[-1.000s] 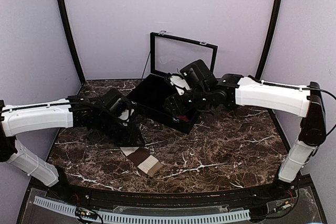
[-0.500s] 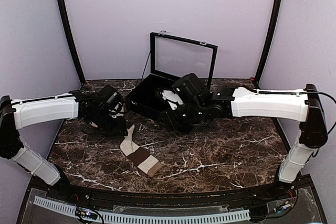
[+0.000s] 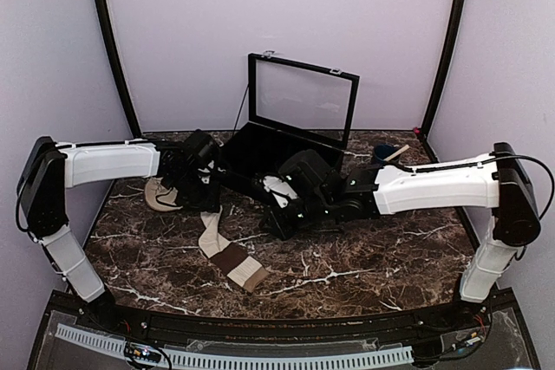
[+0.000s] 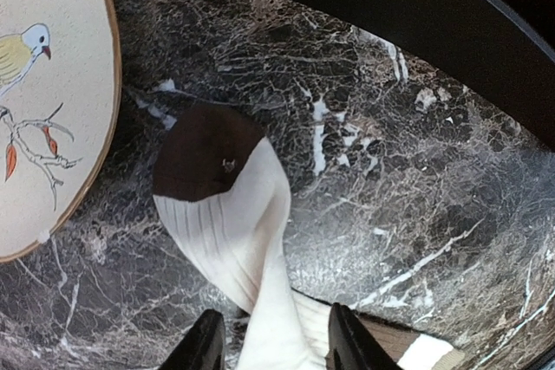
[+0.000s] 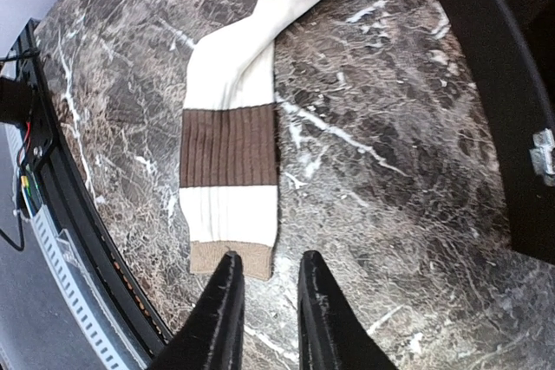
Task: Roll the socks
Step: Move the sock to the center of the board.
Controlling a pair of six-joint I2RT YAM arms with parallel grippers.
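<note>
One sock, cream-beige with dark brown bands (image 3: 227, 253), lies flat on the marble table (image 3: 373, 257). In the left wrist view its dark brown toe (image 4: 206, 152) points away. Its cream middle (image 4: 251, 257) runs between the fingers of my left gripper (image 4: 273, 346), which straddles it with the jaws apart. My right gripper (image 5: 267, 288) hovers at the sock's tan cuff (image 5: 208, 257). Its jaws stand a narrow gap apart with only marble between them, and the left fingertip overlaps the cuff's edge. No other sock shows.
A round beige embroidery hoop with a bird and leaf pattern (image 3: 160, 195) lies left of the sock's toe (image 4: 43, 84). An open black case (image 3: 260, 149) with its lid up (image 3: 303, 97) stands behind. A small blue thing (image 3: 388, 152) sits at the back right.
The left arm drew back toward the embroidery hoop, uncovering more of the sock. The right arm came out of the black case and down toward the sock's cuff, its jaws narrowing.
</note>
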